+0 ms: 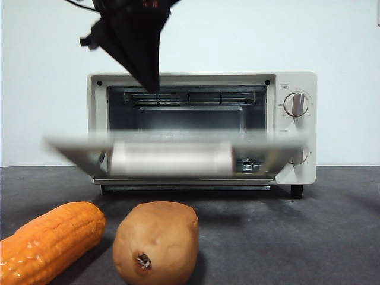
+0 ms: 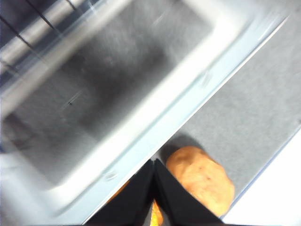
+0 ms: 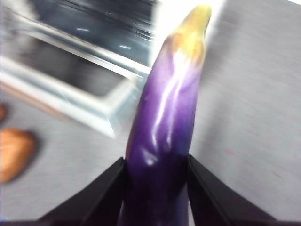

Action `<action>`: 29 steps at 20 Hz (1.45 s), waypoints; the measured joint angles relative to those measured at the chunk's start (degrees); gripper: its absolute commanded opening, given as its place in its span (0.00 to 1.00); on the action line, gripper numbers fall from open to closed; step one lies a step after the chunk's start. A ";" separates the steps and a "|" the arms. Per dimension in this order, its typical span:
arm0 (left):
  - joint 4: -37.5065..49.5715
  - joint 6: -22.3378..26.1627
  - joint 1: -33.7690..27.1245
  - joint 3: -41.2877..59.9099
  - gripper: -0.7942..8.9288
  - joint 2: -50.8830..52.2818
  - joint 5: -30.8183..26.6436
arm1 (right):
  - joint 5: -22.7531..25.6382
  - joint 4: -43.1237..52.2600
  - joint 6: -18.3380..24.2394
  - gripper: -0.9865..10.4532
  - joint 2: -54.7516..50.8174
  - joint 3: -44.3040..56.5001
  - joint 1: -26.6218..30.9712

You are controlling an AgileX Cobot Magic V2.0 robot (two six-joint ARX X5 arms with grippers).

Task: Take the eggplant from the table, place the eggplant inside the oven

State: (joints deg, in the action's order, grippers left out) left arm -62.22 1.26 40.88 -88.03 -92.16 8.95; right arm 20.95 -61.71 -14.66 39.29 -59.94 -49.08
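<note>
Eggplant held ready while the oven door is swung down

The eggplant (image 3: 162, 136) is pinched at its thick end between the jaws of the right claw (image 3: 157, 188), lifted clear of the counter (image 3: 249, 117) just beside the oven (image 1: 297, 127); it is not shown in the front view. The left claw (image 1: 151, 80), its jaws pressed together with nothing between them, is poised at the oven's top front edge, above the blurred, half-lowered door (image 1: 172, 151). A pear (image 1: 156, 240) and a corn cob (image 1: 50, 243) lie on the counter in front. The door may not yet be fully down, so the eggplant could be knocked against its edge if brought in too soon. The glossy skin is gripped at one end only, so a slip or tilt is judged possible, and the wire rack (image 1: 187, 97) could be struck.
</note>
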 measured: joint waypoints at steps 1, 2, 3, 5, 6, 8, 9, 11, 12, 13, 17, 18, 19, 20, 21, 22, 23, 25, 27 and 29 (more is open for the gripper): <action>0.07 -0.02 -0.02 0.00 0.09 1.75 0.00 | -2.45 1.22 1.18 0.20 0.13 0.00 0.00; 0.17 -0.02 -0.04 0.00 0.09 3.45 -0.02 | -4.48 2.19 1.99 0.20 0.37 0.00 0.00; 0.66 -0.11 -0.17 0.02 0.09 5.38 -0.04 | -6.86 3.10 2.95 0.20 0.70 0.00 0.00; 2.58 -0.42 -1.44 1.60 0.09 8.52 -0.20 | -10.51 4.61 4.87 0.20 1.75 0.00 0.00; 4.59 -0.79 -2.43 3.67 0.09 10.23 -0.28 | -12.24 5.33 5.97 0.20 2.32 0.00 0.00; 8.87 -2.19 -4.57 9.44 0.09 13.92 -0.70 | -15.39 7.10 7.74 0.20 4.09 0.00 0.00; 11.06 -2.99 -5.68 12.79 0.09 16.09 -1.49 | -16.63 8.28 8.59 0.20 5.27 0.00 0.00; 15.26 -4.92 -8.85 19.78 0.09 21.22 -2.40 | -18.38 10.84 10.51 0.20 8.35 0.00 0.00; 17.31 -5.84 -10.56 23.02 0.09 23.91 -2.64 | -18.49 12.22 11.50 0.20 10.21 0.00 0.00; 19.21 -6.80 -12.26 26.23 0.09 26.64 -2.64 | -19.04 13.53 12.57 0.20 12.24 0.00 0.00; 24.35 -9.03 -18.60 37.48 0.09 34.80 -2.62 | -19.47 15.85 17.05 0.20 21.79 -1.16 0.00; 24.98 -9.38 -20.24 39.89 0.09 36.15 -2.47 | -19.45 15.65 18.10 0.20 25.00 -2.60 -0.02; 25.70 -9.55 -22.05 42.21 0.09 37.35 -1.22 | -19.43 15.61 19.17 0.20 28.24 -4.37 -0.07; 26.91 -9.60 -23.93 44.41 0.09 38.32 0.55 | -19.17 15.39 20.15 0.20 31.39 -6.49 -0.28; 28.28 -9.66 -25.94 46.42 0.09 38.99 2.71 | -17.99 14.95 21.22 0.20 34.49 -8.90 -0.70; 29.53 -9.88 -28.13 48.33 0.09 39.30 4.96 | -16.06 14.45 22.49 0.20 37.62 -11.61 -1.14; 30.73 -10.23 -30.34 50.03 0.09 39.32 7.21 | -13.60 14.03 24.09 0.20 41.09 -14.58 -1.49; 31.78 -10.69 -33.73 52.11 0.09 39.32 10.16 | -8.74 12.94 27.12 0.20 47.17 -19.45 -1.95; 32.68 -11.08 -36.61 52.39 0.09 39.32 12.11 | -3.26 13.11 30.77 0.20 53.57 -22.97 -2.27; 33.73 -11.13 -38.56 52.39 0.09 39.32 13.92 | 1.81 14.51 35.06 0.20 58.86 -25.00 -2.54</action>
State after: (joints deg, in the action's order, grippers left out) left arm -28.49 -9.87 2.33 -35.64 -52.84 22.87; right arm 22.76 -47.20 20.40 98.15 -84.95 -51.62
